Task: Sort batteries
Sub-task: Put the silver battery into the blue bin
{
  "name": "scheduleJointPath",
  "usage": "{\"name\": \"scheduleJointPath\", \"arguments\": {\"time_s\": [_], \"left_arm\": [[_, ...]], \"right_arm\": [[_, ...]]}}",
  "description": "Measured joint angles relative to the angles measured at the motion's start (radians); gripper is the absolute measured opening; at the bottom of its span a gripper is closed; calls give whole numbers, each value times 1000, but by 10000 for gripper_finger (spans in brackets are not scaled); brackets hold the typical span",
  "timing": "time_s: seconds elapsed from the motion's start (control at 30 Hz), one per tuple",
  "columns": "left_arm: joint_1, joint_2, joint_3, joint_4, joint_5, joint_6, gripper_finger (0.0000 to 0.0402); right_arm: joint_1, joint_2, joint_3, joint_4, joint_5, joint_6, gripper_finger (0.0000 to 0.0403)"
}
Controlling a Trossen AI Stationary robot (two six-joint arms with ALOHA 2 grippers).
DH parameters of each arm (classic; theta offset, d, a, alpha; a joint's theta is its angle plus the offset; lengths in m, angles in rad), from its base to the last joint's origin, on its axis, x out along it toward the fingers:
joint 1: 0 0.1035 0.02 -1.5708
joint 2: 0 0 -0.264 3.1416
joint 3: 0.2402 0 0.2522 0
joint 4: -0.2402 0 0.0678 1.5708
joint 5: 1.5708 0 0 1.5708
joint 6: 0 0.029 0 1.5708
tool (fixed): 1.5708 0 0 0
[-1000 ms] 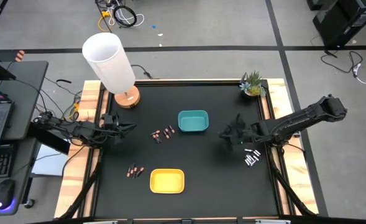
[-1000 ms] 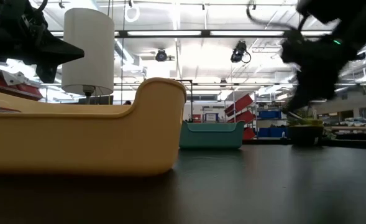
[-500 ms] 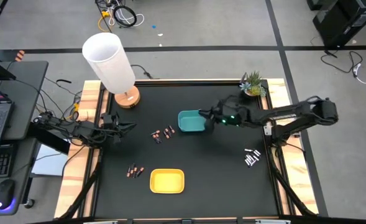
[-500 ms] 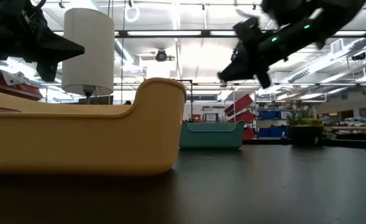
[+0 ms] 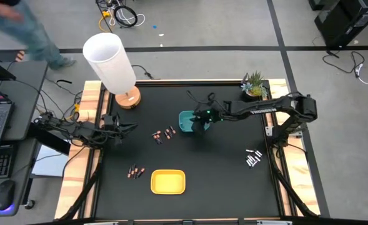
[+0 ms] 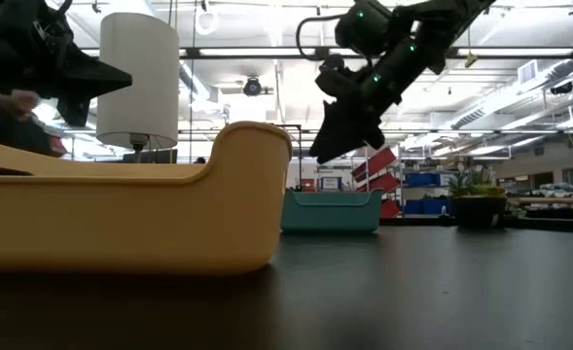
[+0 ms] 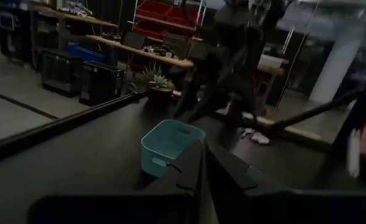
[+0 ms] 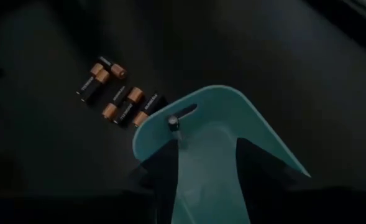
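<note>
While the right gripper [image 8: 201, 168] hovered over the teal tray [image 8: 232, 124], one small silvery battery [image 8: 173, 122] lay inside the tray by its wall, just beyond the tips of the two dark fingers [image 8: 161, 171]. Those fingers stood spread apart with the tray floor showing between them, gripping nothing, so the battery looked released there into the tray. It sat below the lip and plainly inside, and could not roll out.

Just outside that wall, a cluster of dark batteries with copper ends [image 8: 117, 93] lay on the black table [image 5: 221, 181], close enough that a lower move past the rim could knock them. From above, a second copper-ended group [image 5: 135, 171] lay near the yellow tray [image 5: 167, 181], and a silvery-white group [image 5: 253, 158] lay well off toward the right arm's base.

Seen level with the table, the right gripper [image 6: 340, 136] hung clear above the teal tray [image 6: 331, 210], with open air around it for lifting away.

At the far left table edge the left gripper [image 5: 122, 128] waited, well apart from everything, its fingers [image 7: 226, 171] drawn nearly together around nothing. A lamp [image 5: 112, 65] and a small plant [image 5: 254, 84] stood at the back corners, clear of the working space.
</note>
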Motion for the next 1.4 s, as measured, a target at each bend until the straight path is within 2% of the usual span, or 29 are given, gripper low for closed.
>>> {"name": "scheduleJointPath", "arguments": {"time_s": [0.2, 0.3, 0.47, 0.67, 0.77, 0.9, 1.03, 1.27, 1.4], "left_arm": [[0, 0, 0, -11, 1, 73, 37], [0, 0, 0, -4, 1, 73, 37], [0, 0, 0, 18, 13, 28, 32], [0, 0, 0, 30, 20, 24, 36], [0, 0, 0, 29, 20, 25, 55], [0, 0, 0, 29, 21, 25, 82], [0, 0, 0, 30, 23, 25, 89], [0, 0, 0, 30, 23, 24, 90], [0, 0, 0, 30, 26, 23, 90]], "right_arm": [[32, -30, 94, -207, 79, -30, 137], [73, -39, 155, -341, 142, -49, 124], [154, -62, 240, -591, 155, -23, 116], [267, -115, 255, -1042, 87, 221, 124], [364, -117, 250, -1173, 41, 325, 133], [469, -118, 188, -1182, 36, 405, 142], [530, -131, 89, -1160, 31, 485, 140], [553, -228, -121, -981, -24, 609, 135], [551, -255, -205, -946, -46, 633, 137]]}}
